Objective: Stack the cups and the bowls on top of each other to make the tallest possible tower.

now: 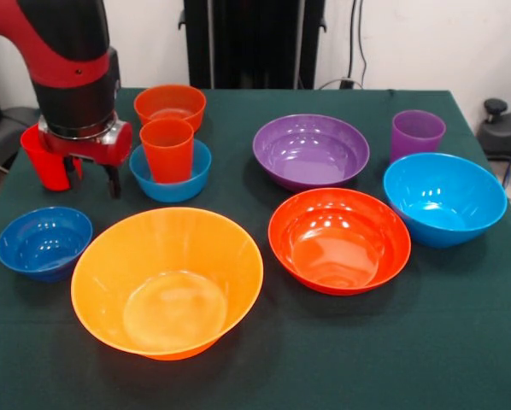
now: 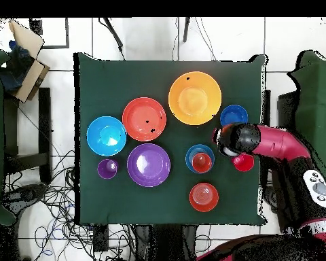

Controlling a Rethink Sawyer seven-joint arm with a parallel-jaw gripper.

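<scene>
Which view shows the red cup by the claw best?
The front view: the red cup shows its side beside the claw, partly hidden by it. The overhead view shows only its round top beside the arm.

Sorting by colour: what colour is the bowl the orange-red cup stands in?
Light blue: the small bowl holding the cup. Front view shows it best.
</scene>
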